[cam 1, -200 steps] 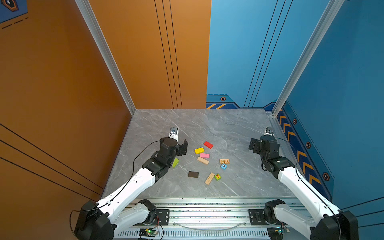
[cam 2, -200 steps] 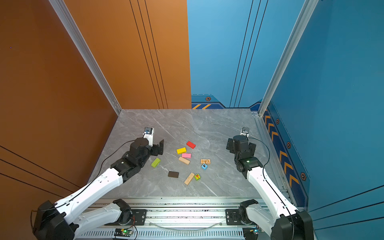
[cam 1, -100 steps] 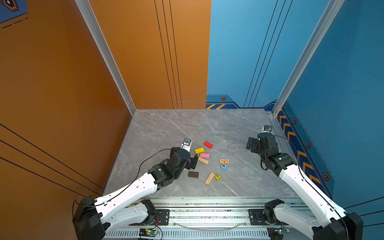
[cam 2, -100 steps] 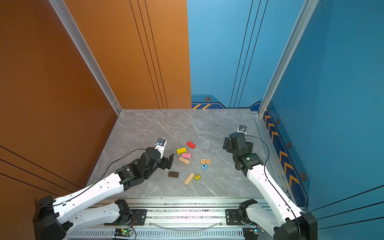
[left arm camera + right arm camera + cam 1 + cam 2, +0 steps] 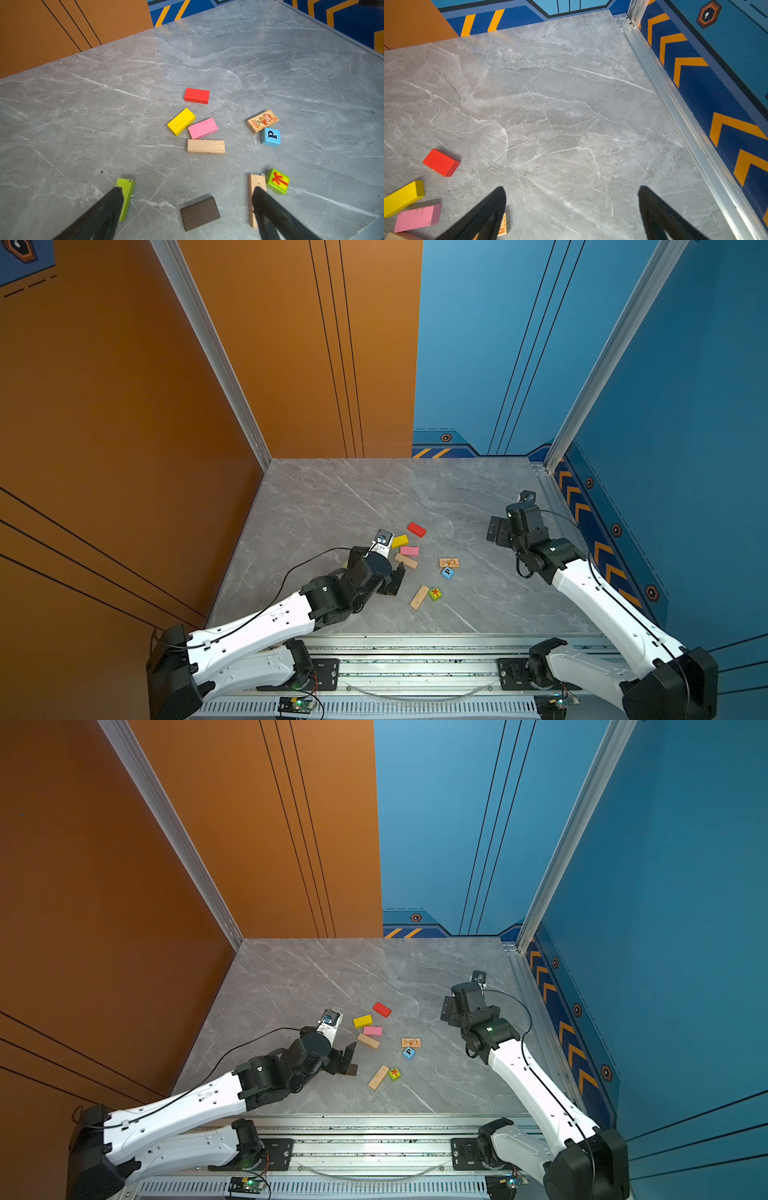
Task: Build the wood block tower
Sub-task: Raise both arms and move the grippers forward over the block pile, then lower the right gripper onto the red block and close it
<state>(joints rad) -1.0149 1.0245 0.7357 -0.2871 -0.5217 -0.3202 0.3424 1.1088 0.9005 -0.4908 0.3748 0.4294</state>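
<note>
The blocks lie loose and flat on the grey table [image 5: 332, 497], none stacked. Red [image 5: 196, 95], yellow [image 5: 181, 121], pink [image 5: 202, 128] and tan [image 5: 206, 146] blocks cluster together. A monkey-print block [image 5: 262, 121] and the blue "P" cube [image 5: 270, 137] sit to their right. My left gripper [image 5: 188, 189] hangs open over the dark brown block [image 5: 200, 213], which lies between its fingers untouched. The lime block [image 5: 125, 197] is by one finger, and a long tan block [image 5: 256, 182] and the green cube [image 5: 277, 181] by the other. My right gripper [image 5: 572, 188] is open and empty, right of the blocks.
Orange wall [image 5: 124, 406] bounds the table on the left and blue wall [image 5: 685, 448] on the right. A metal rail [image 5: 675, 104] runs along the right edge near my right gripper [image 5: 496, 531]. The arm bases stand on the front rail [image 5: 415, 659].
My left arm has swung right and nearer the front, from beside the lime block to over the dark brown block. My right arm has shifted slightly; both grippers stayed open.
</note>
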